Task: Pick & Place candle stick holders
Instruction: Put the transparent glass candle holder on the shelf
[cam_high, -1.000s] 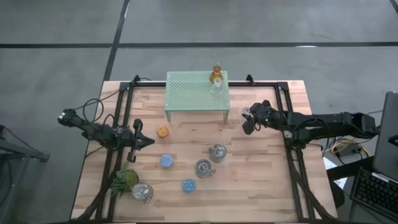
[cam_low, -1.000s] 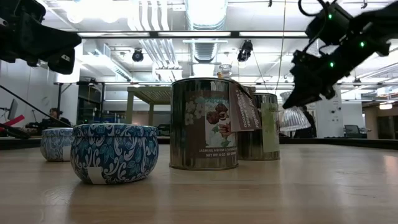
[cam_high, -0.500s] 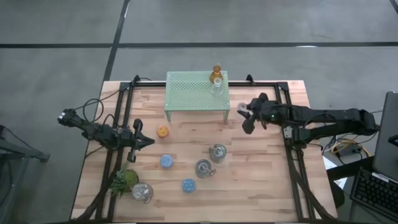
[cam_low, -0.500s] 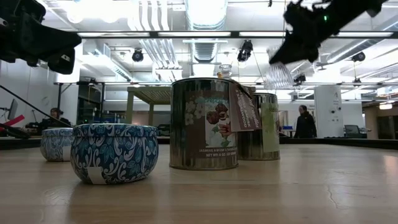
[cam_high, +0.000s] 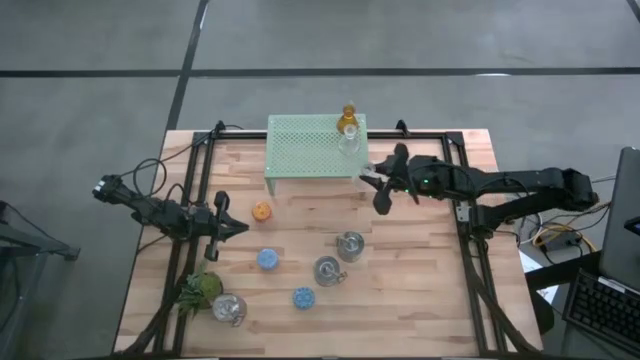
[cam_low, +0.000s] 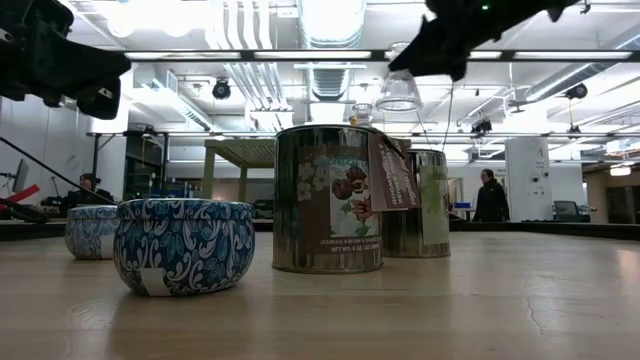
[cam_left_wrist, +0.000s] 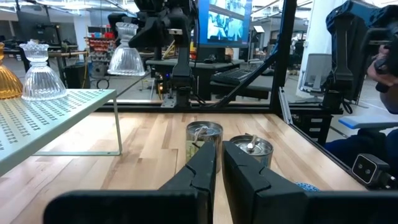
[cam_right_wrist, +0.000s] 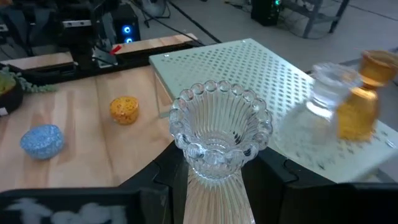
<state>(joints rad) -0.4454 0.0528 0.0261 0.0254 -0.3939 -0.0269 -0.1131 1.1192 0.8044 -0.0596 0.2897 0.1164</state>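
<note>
The right gripper (cam_right_wrist: 214, 186) pinches a ribbed, bead-rimmed clear glass holder (cam_right_wrist: 217, 134) in the air just beside the pale-green perforated mesh stand (cam_high: 316, 147). On that stand sit another clear glass holder (cam_high: 347, 143) and an amber one (cam_high: 347, 121). The left gripper (cam_left_wrist: 219, 163) waits well apart, fingers nearly pressed together.

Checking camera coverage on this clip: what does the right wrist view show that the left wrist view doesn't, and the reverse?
Only the right wrist view shows the orange holder, a whole blue holder and the clear glass holder up close in the right pincer. Only the left wrist view shows two silvery tins and the left pincer, shut and empty. Both show the pale-green mesh stand carrying an amber holder and a clear holder.
</note>
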